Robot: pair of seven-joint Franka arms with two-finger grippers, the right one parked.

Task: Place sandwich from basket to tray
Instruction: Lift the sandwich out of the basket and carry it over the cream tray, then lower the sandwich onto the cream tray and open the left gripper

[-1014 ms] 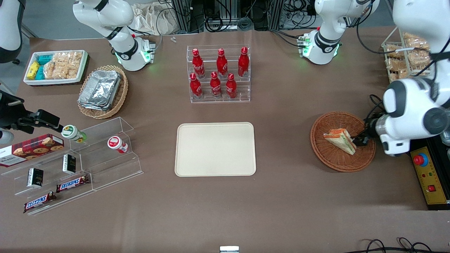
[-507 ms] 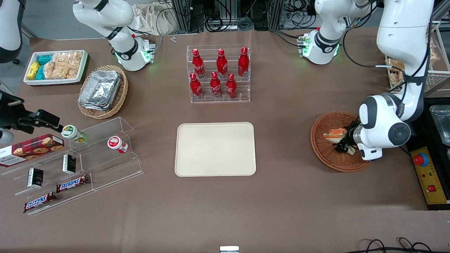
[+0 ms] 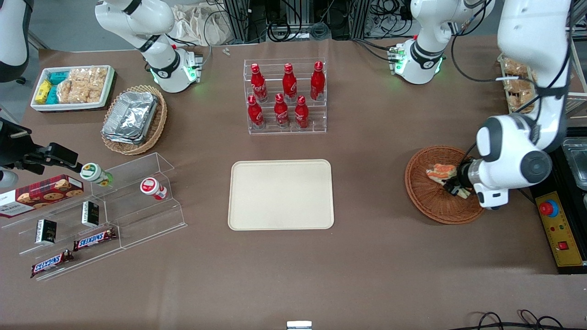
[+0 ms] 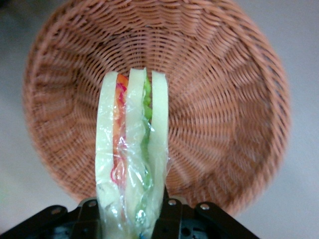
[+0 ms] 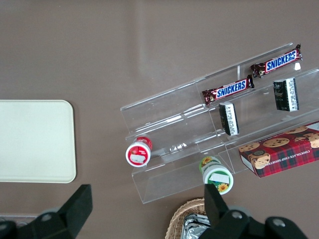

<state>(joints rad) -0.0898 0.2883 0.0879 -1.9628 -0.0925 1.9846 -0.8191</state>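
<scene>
Fingers: my two fingers (image 4: 169,219) are clamped on the sandwich, one on each bread face, at its wide end.
Gripper: my gripper (image 3: 454,187) sits over the basket, on the side toward the working arm's end of the table; in the wrist view my gripper (image 4: 130,221) has the wedge between its jaws.
Sandwich: the sandwich (image 4: 132,164) stands on edge in my grip, three white slices with orange-red filling in one gap and green in the other, clear wrap crinkled over it. From the front the sandwich (image 3: 441,172) shows above the basket's middle, its tip pointing toward the tray. I cannot tell whether it touches the weave.
Basket: the basket (image 4: 224,99) is round, reddish-brown wicker, seen directly below the sandwich; the basket (image 3: 424,201) holds nothing else that I can see.
Tray: the tray (image 3: 280,194) lies flat on the table, well apart from the basket, toward the parked arm's end; nothing on it. It also shows from the right wrist, tray (image 5: 35,142).
Bottles: a clear rack of red bottles (image 3: 285,95) stands farther from the front camera than the tray.
Table: brown table (image 3: 367,256) under everything.
</scene>
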